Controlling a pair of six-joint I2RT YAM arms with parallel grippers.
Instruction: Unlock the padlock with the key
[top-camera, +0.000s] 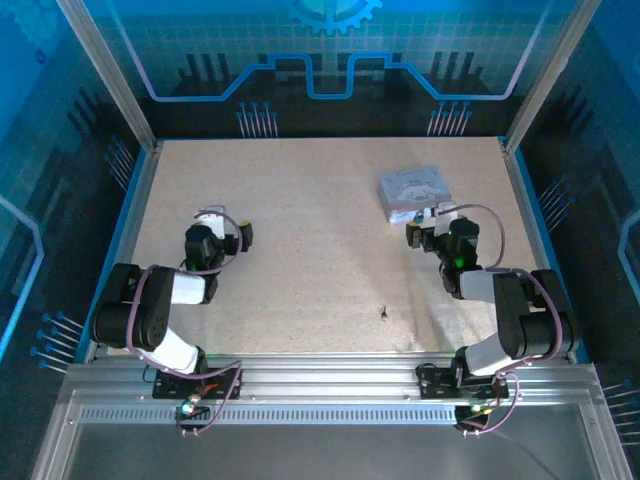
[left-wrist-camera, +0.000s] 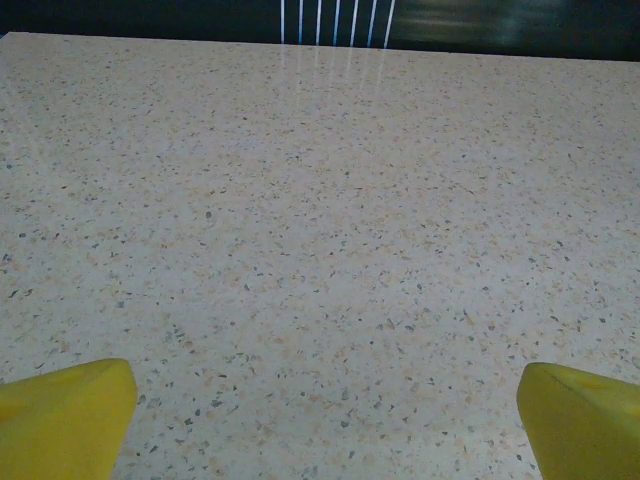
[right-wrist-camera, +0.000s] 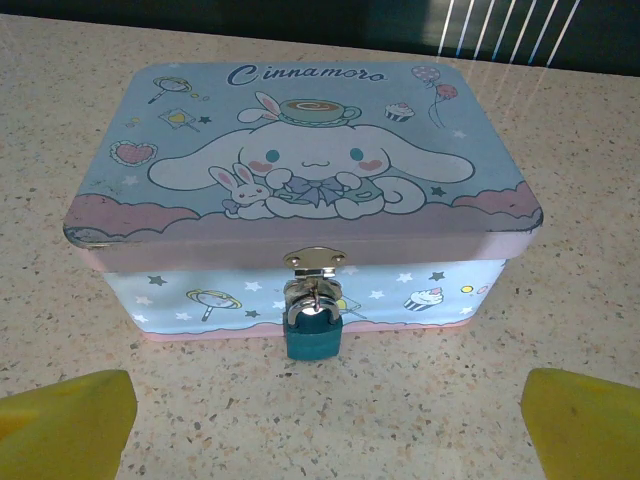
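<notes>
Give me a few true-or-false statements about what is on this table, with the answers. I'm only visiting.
1. The small teal padlock hangs from the latch of the pale blue cartoon-printed tin box. True.
2. The tin box's lid stands open. False: it is shut.
3. The right gripper has its yellow fingers wide apart and holds nothing. True.
4. The left gripper holds the tiny dark metal key. False: the key lies on the speckled beige table, apart from both grippers, and the left gripper is open over bare table.
</notes>
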